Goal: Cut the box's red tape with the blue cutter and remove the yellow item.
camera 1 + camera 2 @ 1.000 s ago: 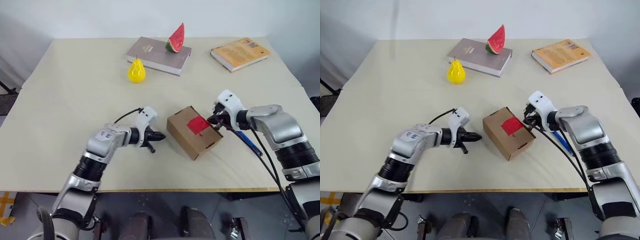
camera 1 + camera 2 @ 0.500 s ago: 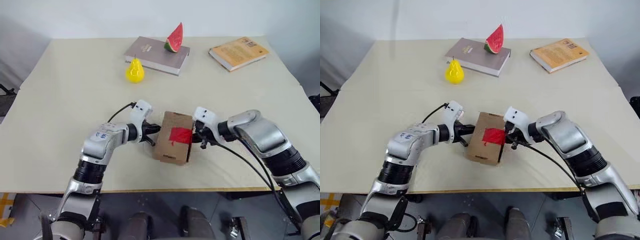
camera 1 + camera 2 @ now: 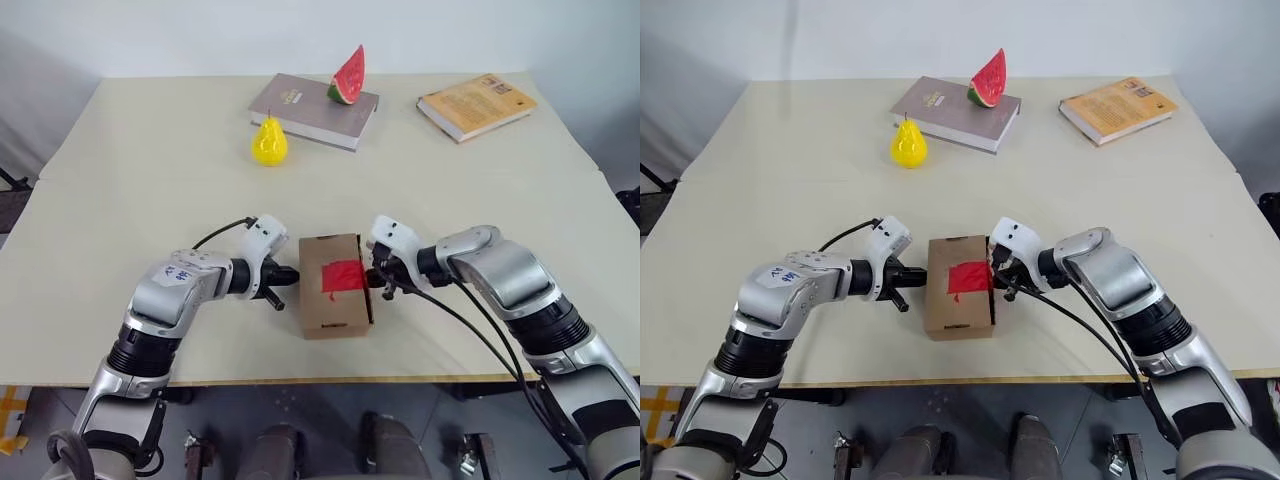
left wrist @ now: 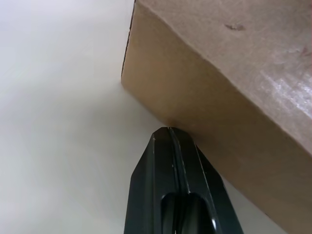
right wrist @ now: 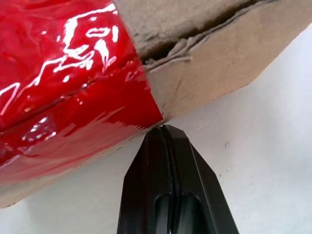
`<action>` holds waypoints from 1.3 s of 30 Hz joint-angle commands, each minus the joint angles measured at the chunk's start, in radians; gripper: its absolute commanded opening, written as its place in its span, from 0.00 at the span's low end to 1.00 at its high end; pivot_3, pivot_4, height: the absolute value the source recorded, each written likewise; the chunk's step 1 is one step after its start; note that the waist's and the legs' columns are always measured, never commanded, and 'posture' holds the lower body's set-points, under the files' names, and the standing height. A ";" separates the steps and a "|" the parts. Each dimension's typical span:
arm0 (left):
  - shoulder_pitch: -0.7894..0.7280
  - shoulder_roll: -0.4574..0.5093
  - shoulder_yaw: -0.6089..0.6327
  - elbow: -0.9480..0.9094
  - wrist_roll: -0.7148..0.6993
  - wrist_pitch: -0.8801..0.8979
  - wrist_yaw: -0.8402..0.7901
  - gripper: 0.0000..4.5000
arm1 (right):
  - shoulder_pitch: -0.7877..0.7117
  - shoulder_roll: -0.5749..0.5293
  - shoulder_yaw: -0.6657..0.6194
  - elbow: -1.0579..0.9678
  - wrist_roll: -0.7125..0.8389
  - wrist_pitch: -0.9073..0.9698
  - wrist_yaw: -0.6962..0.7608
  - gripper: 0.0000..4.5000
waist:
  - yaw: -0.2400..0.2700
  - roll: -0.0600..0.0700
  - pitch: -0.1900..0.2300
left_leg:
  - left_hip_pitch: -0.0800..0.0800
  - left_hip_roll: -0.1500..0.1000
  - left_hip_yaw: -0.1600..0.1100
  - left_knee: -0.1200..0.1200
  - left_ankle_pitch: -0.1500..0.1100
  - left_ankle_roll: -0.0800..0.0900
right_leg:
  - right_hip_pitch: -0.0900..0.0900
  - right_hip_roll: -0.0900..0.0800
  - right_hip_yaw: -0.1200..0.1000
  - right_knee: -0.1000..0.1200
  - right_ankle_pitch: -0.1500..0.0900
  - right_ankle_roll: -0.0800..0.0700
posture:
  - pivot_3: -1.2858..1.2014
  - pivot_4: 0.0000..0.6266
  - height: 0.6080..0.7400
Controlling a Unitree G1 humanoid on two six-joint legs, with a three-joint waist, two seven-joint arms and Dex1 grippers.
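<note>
At counter's near edge: I noted box (image 3: pixel 335 285) squared between closed left hand (image 3: pixel 291 274) and closed right hand (image 3: pixel 374 279); red tape (image 3: pixel 343 276) uncut, cutter ungrasped.

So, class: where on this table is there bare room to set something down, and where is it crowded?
Free: the table's left stretch beside the yellow pear, and the middle right, between the orange book and the right gripper. Crowded: around the box, flanked by both grippers, left gripper.
</note>
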 commanded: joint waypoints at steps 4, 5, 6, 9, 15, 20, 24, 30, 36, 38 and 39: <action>-0.006 0.075 0.120 -0.056 -0.091 0.045 -0.042 0.00 | 0.003 -0.076 -0.136 -0.069 -0.012 0.009 -0.086 0.04 | 0.000 0.000 0.000 | 0.000 0.000 0.000 0.000 0.000 0.000 | -0.001 0.000 0.000 0.001 0.000 0.000 | 0.52 0.24 1.00; -0.018 0.081 0.139 -0.053 -0.112 0.056 -0.051 0.00 | -0.001 -0.093 -0.164 -0.081 0.006 0.026 -0.078 0.09 | 0.001 0.000 0.000 | 0.000 0.000 0.000 0.000 0.000 0.000 | -0.001 0.000 0.000 0.001 0.000 0.000 | 0.52 0.24 1.00; -0.026 0.084 0.151 -0.052 -0.126 0.063 -0.056 0.00 | -0.003 -0.104 -0.183 -0.091 0.020 0.038 -0.072 0.13 | 0.002 0.000 0.000 | 0.000 0.000 0.000 0.000 0.000 0.000 | 0.000 0.000 0.000 0.001 0.000 0.000 | 0.52 0.24 1.00; -0.069 0.061 0.200 -0.074 -0.201 0.112 -0.067 0.00 | -0.007 -0.135 -0.251 -0.128 0.041 0.098 -0.096 0.35 | 0.004 0.000 0.000 | 0.000 0.000 0.000 0.000 0.000 0.000 | 0.000 0.000 0.000 0.000 0.000 0.000 | 0.52 0.24 1.00; -0.141 -0.035 0.210 -0.026 -0.244 0.108 -0.028 0.00 | 0.015 -0.070 -0.321 -0.262 0.142 0.240 -0.144 0.78 | 0.003 -0.001 0.000 | 0.000 0.000 0.000 0.000 0.000 0.000 | 0.000 0.000 0.000 0.001 0.000 0.000 | 0.52 0.24 1.00; -0.149 -0.046 0.103 0.016 -0.221 0.058 -0.064 0.00 | 0.034 0.000 -0.295 -0.260 0.154 0.249 -0.213 0.99 | -0.006 -0.001 0.000 | 0.001 0.000 0.001 0.000 0.000 0.000 | -0.001 0.000 0.001 0.003 0.000 0.000 | 0.52 0.24 1.00; -0.143 -0.025 -0.012 0.049 -0.177 -0.006 -0.099 0.00 | 0.058 0.027 -0.268 -0.251 0.154 0.240 -0.249 0.99 | -0.012 -0.001 0.000 | 0.001 0.000 0.001 0.000 0.000 0.000 | -0.001 0.000 0.002 0.004 0.000 0.000 | 0.52 0.24 1.00; -0.136 -0.013 -0.052 0.074 -0.154 -0.053 -0.116 0.00 | 0.153 -0.092 -0.192 -0.324 0.155 0.213 -0.213 0.99 | -0.010 -0.002 -0.001 | 0.002 -0.001 0.000 0.000 0.000 0.000 | 0.000 -0.001 0.002 0.004 0.000 0.000 | 0.52 0.24 1.00; -0.135 -0.014 -0.062 0.085 -0.150 -0.058 -0.122 0.00 | 0.206 -0.231 -0.103 -0.289 0.083 0.115 -0.188 0.99 | -0.001 -0.004 -0.002 | 0.002 -0.001 0.002 0.001 0.000 0.000 | 0.001 -0.001 0.003 0.002 0.000 0.000 | 0.52 0.24 1.00; -0.132 -0.017 -0.066 0.084 -0.149 -0.058 -0.122 0.00 | 0.212 -0.243 -0.088 -0.282 0.074 0.098 -0.181 0.99 | 0.000 -0.004 -0.002 | 0.002 -0.001 0.002 0.001 0.000 0.001 | 0.001 -0.001 0.003 0.002 0.000 0.000 | 0.52 0.24 1.00; -0.130 -0.018 -0.067 0.082 -0.149 -0.058 -0.123 0.00 | 0.215 -0.246 -0.084 -0.280 0.072 0.093 -0.180 0.99 | 0.001 -0.004 -0.002 | 0.002 -0.001 0.002 0.001 0.000 0.000 | 0.001 -0.001 0.003 0.002 0.000 0.000 | 0.52 0.24 1.00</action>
